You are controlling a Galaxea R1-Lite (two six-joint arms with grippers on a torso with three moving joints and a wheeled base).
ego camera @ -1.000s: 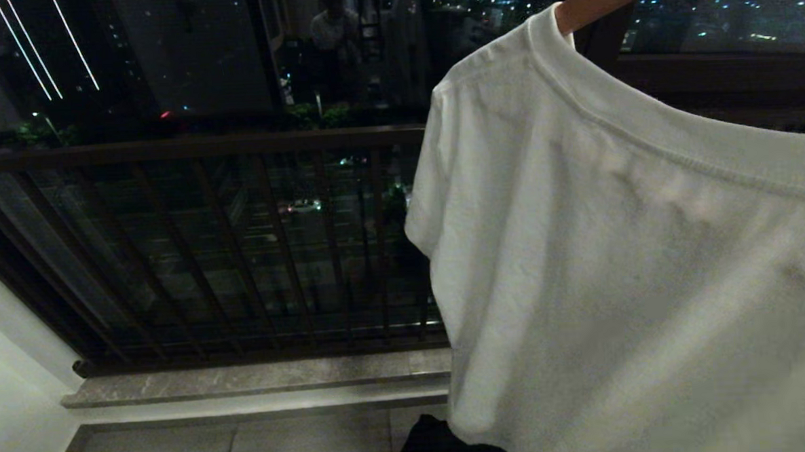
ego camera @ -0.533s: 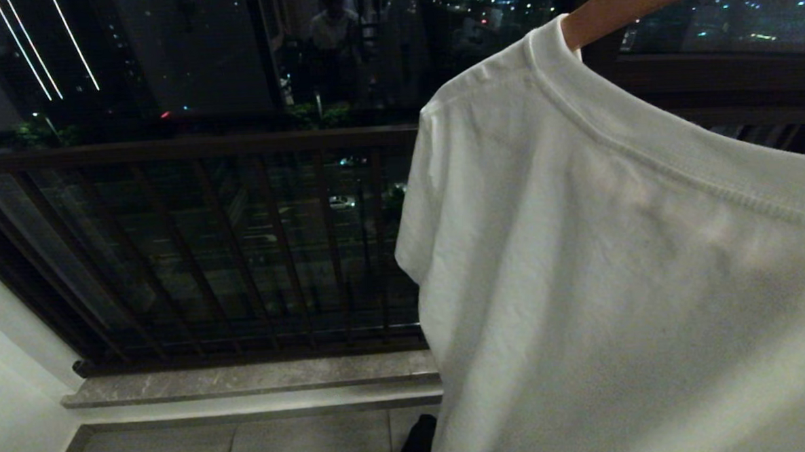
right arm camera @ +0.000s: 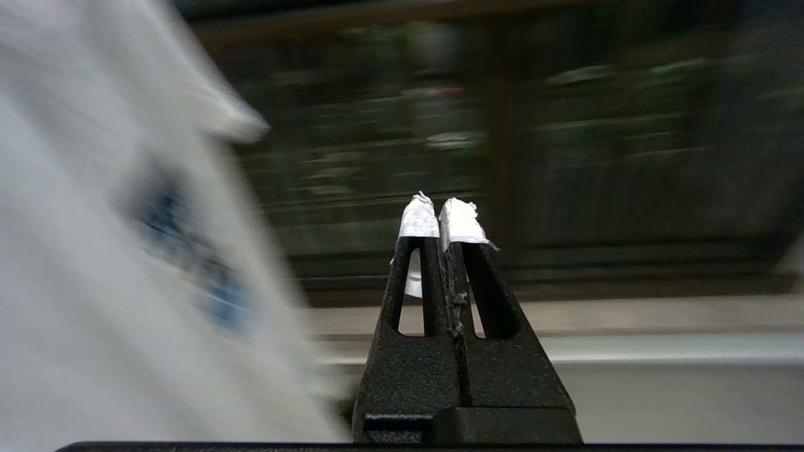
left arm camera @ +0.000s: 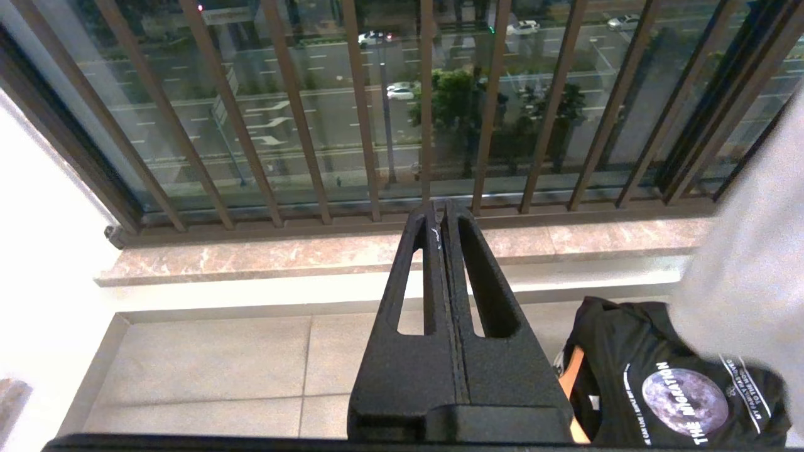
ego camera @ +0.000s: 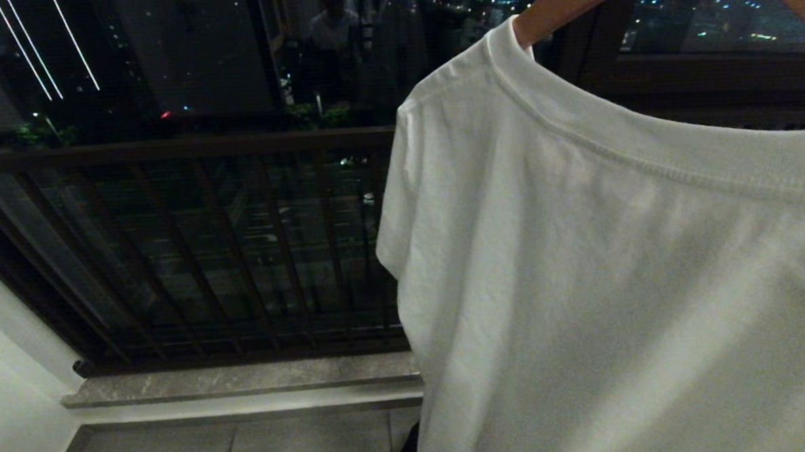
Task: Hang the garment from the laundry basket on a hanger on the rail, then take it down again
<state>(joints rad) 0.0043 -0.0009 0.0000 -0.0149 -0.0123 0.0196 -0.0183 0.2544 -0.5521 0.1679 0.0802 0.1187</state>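
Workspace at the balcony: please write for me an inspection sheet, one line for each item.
Surface: tiled floor, stone sill.
Job's things: white T-shirt hanging on a wooden hanger; basket not visible.
Clutter: black printed T-shirt on the floor.
Grippers: left gripper shut, empty; right gripper shut, holds nothing, beside the white T-shirt.
Cables: nothing seen.
Surroundings: dark railing, night street beyond.

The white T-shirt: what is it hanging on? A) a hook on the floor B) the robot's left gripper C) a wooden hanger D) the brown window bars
C. The white T-shirt hangs from a wooden hanger whose arm pokes out of its collar, and the left gripper is shut and empty, pointing at the window bars.
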